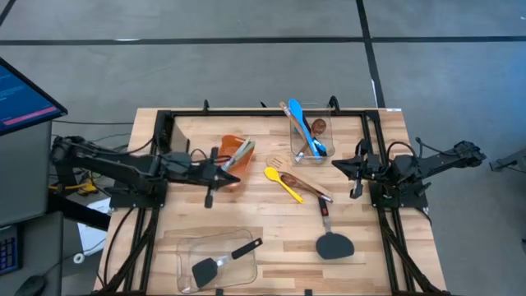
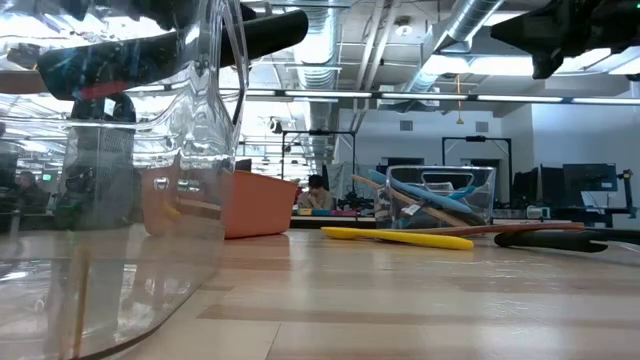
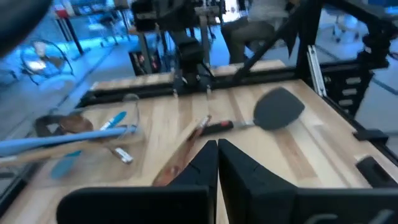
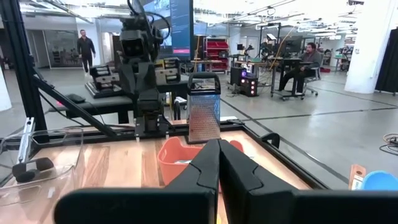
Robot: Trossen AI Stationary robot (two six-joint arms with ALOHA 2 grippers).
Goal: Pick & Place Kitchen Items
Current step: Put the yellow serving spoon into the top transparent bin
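My left gripper (image 1: 236,177) (image 3: 217,155) is shut and empty, beside the near right corner of the orange bin (image 1: 233,153), which holds slim utensils. My right gripper (image 1: 336,164) (image 4: 219,155) is shut and empty near the table's right side. A yellow spoon (image 1: 282,182) and a wooden turner (image 1: 302,180) lie flat mid-table. A black spatula (image 1: 332,240) lies near the front. A clear container (image 1: 310,136) at the back holds blue spoons and a wooden spoon. Another black spatula (image 1: 215,261) lies in a clear container at the front left.
A black metal frame (image 1: 173,115) runs along the table's back and sides. The front-left clear container (image 2: 110,170) fills the left of the low view. A monitor (image 1: 20,94) stands off the table's left. People show in the room behind.
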